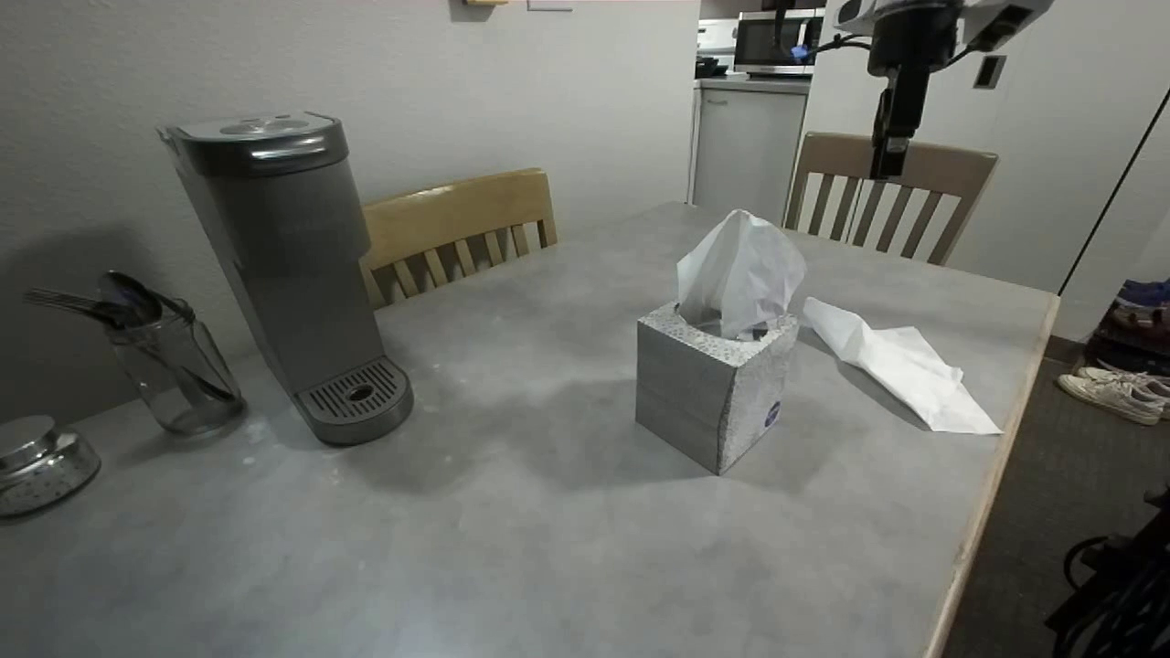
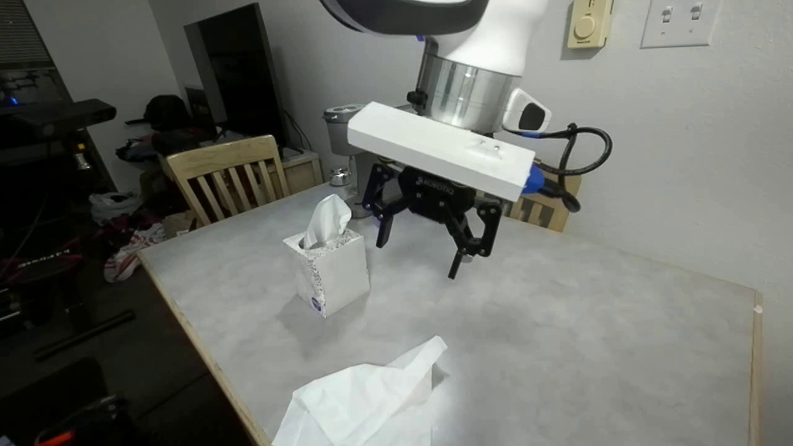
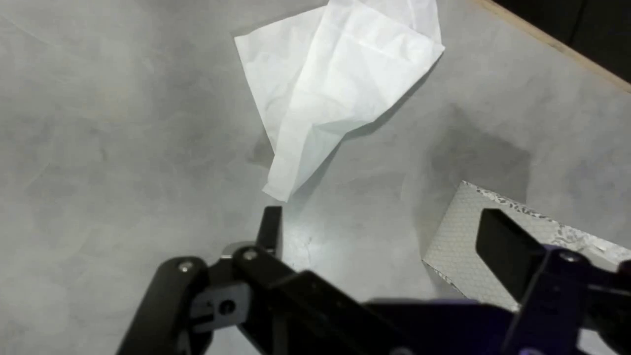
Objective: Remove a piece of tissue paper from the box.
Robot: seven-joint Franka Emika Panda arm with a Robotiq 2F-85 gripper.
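Tool point(image 3: 384, 224) nearest the camera, bottom of the wrist view: spread wide, holding nothing. Loose tissue point(image 3: 340, 74) at upper centre, lying on the worktop point(image 3: 123, 148), apart from the box point(image 3: 456, 241) at lower right. Judgement: one removal appears complete. Second tissue point(image 1: 745, 265) pokes from the box, right of centre in an exterior view; likely only retreat left.

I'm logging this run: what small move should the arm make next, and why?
Probably a small lift, away from the table. A loose tissue already lies there beside the box, so the task looks done, though another sheet pokes up from the box; the gripper hangs open with nothing between its jaws.
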